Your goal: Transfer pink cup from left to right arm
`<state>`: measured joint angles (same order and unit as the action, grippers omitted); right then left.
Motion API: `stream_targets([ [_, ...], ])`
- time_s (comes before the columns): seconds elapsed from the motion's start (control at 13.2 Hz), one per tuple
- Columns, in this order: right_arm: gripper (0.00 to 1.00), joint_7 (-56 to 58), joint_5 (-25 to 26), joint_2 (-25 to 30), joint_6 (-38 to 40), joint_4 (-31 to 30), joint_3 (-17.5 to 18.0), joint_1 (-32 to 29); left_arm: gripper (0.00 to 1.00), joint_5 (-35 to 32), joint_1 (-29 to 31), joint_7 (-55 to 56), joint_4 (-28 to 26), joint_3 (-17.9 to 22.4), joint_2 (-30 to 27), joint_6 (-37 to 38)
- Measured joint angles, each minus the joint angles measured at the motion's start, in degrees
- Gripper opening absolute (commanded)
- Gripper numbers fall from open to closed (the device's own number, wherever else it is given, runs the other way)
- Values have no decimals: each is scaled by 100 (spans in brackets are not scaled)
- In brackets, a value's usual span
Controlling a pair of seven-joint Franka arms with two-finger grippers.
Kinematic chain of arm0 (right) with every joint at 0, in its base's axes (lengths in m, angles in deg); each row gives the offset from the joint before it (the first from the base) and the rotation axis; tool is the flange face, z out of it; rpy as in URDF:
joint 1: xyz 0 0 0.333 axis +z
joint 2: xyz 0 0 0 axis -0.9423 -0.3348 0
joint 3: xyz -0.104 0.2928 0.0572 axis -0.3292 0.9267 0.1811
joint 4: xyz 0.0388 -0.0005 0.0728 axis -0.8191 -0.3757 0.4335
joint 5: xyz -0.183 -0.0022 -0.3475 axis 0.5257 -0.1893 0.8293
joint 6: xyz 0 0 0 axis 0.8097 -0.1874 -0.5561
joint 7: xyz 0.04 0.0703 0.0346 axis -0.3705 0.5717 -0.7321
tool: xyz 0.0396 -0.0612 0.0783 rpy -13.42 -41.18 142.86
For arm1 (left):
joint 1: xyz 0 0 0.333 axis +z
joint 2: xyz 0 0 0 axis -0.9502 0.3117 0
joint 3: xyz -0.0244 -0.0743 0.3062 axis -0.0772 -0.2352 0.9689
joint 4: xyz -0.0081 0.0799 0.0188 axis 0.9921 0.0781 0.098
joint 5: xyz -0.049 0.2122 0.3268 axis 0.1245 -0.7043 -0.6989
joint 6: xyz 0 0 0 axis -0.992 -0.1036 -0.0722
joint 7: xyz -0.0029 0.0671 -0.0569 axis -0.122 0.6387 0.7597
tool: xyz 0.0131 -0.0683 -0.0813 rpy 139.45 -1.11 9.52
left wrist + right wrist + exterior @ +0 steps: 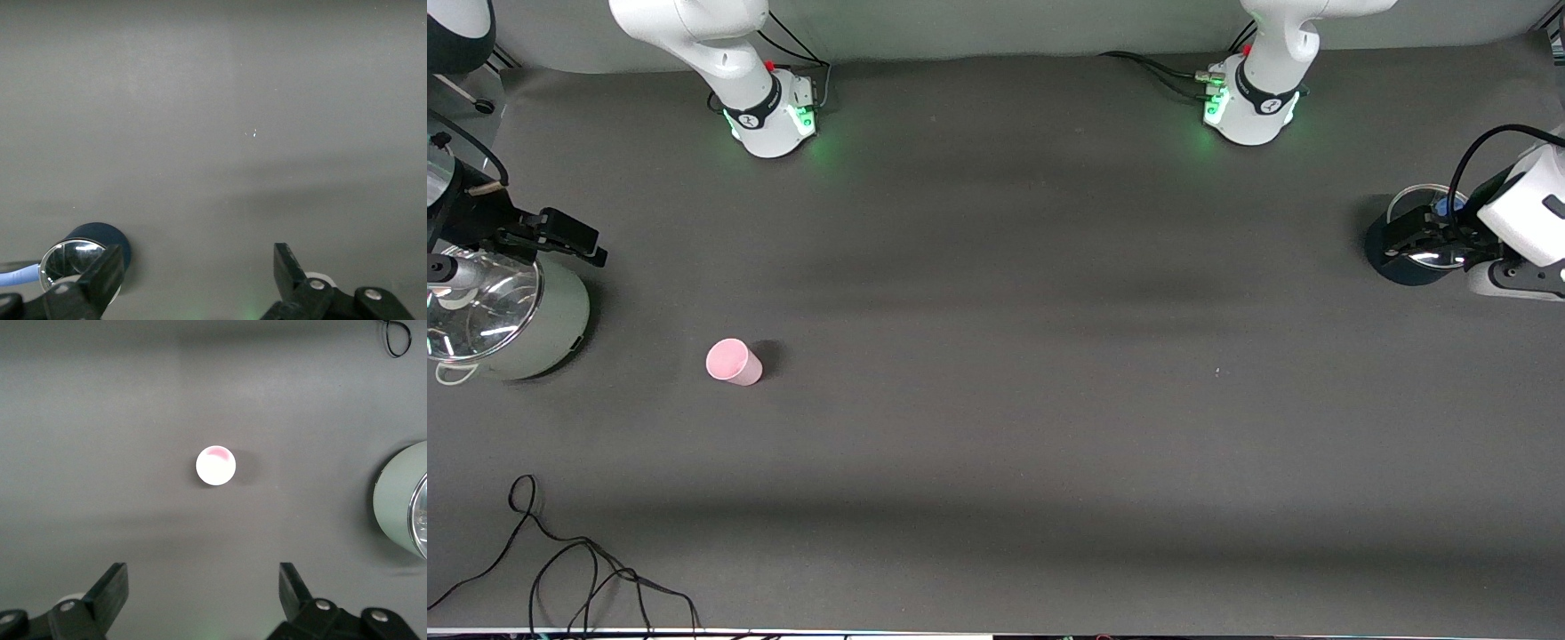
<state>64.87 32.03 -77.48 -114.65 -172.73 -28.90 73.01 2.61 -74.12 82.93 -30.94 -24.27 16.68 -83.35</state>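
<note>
The pink cup [734, 362] stands alone on the dark table mat toward the right arm's end. It also shows in the right wrist view [215, 465], seen from above, with nothing touching it. My right gripper [574, 240] is open and empty, up over the pale green pot, apart from the cup; in its wrist view its jaws [203, 577] stand wide apart. My left gripper [1409, 236] is open and empty over the dark blue pot at the left arm's end, with its jaws [197, 257] wide apart.
A pale green pot [551, 329] with a glass lid stands beside the cup at the right arm's end; it also shows in the right wrist view [397, 497]. A dark blue pot [1396, 262] with a glass lid stands at the left arm's end. A black cable [560, 569] lies near the front edge.
</note>
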Motion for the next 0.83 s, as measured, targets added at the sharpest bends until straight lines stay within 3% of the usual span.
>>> stream_targets([
  [0.83, 100, 15, 0, -154, 3, 95, 0, 4, 100, -3, -1, -1, 69, 6, 18, -10],
])
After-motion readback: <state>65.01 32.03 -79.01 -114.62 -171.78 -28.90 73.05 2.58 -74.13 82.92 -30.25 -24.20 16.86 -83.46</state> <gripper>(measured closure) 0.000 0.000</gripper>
